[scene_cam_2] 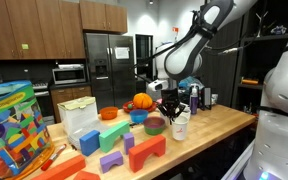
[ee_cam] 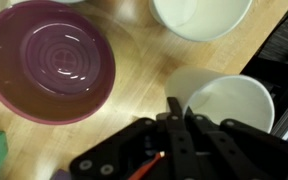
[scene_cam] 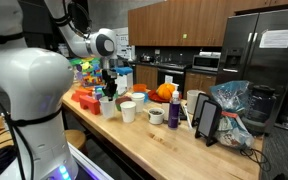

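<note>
In an exterior view, the gripper (scene_cam: 108, 93) is being held at middle left at a white cup (scene_cam: 128, 110); bare table (scene_cam: 159, 148) is being shown toward the lower edge. In an exterior view, one purple bowl (scene_cam_2: 155, 125) is being seen beside the cup. In the wrist view, the fingers (ee_cam: 173, 118) are being held closed on the lower-right cup's rim.

Wooden counter (scene_cam: 164, 150) bears purple bowl (ee_cam: 49, 60); white cups (ee_cam: 229, 105); coloured blocks (scene_cam_2: 144, 150).

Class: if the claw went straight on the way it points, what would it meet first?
Probably the wooden table under the white cup, which the claw already holds by its rim.
</note>
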`<state>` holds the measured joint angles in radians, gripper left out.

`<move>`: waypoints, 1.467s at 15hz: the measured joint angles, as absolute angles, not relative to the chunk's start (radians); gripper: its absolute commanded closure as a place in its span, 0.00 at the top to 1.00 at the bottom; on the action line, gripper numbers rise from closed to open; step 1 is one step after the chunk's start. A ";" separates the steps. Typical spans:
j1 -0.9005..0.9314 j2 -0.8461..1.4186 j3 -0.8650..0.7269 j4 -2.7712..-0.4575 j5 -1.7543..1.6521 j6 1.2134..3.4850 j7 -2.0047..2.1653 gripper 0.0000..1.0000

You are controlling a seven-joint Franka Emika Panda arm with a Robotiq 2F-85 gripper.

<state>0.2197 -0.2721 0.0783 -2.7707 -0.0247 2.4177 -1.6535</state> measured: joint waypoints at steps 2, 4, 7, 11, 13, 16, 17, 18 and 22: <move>0.232 -0.296 0.091 -2.771 -0.025 2.418 -1.641 0.01; 0.244 -0.318 0.104 -2.770 -0.025 2.423 -1.626 0.01; 0.255 -0.338 0.120 -2.759 -0.038 2.439 -1.583 0.01; 0.256 -0.339 0.135 -2.708 -0.066 2.461 -1.502 0.01; 0.256 -0.337 0.140 -2.675 -0.089 2.474 -1.452 0.01; 0.250 -0.321 0.143 -2.625 -0.132 2.494 -1.362 0.01; 0.245 -0.314 0.143 -2.608 -0.143 2.499 -1.332 0.01; 0.239 -0.306 0.143 -2.592 -0.155 2.502 -1.303 0.01; 0.198 -0.294 0.135 -2.545 -0.193 2.502 -1.197 0.01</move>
